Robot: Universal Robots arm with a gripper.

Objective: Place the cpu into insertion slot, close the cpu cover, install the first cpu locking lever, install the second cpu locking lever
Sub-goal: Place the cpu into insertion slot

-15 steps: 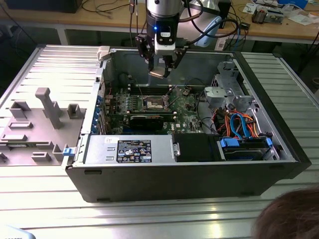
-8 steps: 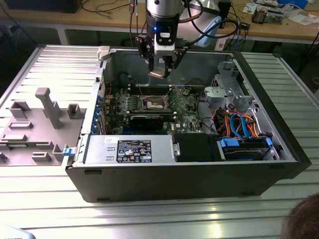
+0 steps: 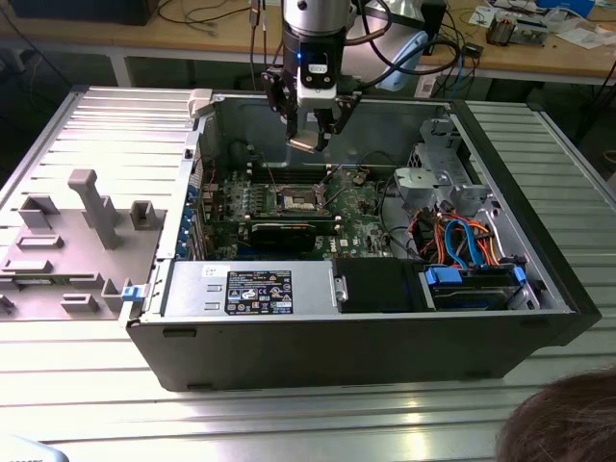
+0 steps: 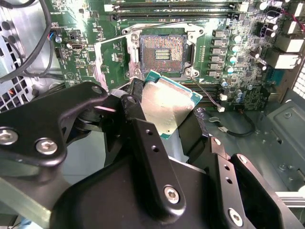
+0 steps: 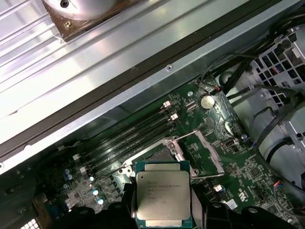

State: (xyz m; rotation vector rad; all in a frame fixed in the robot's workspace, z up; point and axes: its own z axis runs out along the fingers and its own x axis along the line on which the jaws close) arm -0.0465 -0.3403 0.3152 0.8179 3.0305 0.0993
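Ribbed aluminium surface (image 3: 289, 414) under an open computer case (image 3: 385, 351) lying on its side, with a cluttered wooden bench (image 3: 539, 58) along the far side of the room. Over the motherboard (image 3: 356, 207) hangs the arm, its claw (image 3: 308, 142) clamped on the cpu (image 5: 163, 196) by two opposite edges, the silver top showing in both wrist views. The chip is held above and apart from the insertion slot (image 4: 162, 52), which lies bare with its contact field exposed. The cpu cover (image 4: 98, 64) stands swung open just beside it. As I read it, the first step is in hand: the chip is carried, not yet placed. In the first wrist view its edges sit skewed to the socket's, so seating it calls for turning it square, keeping it level and lowering it gently and straight.
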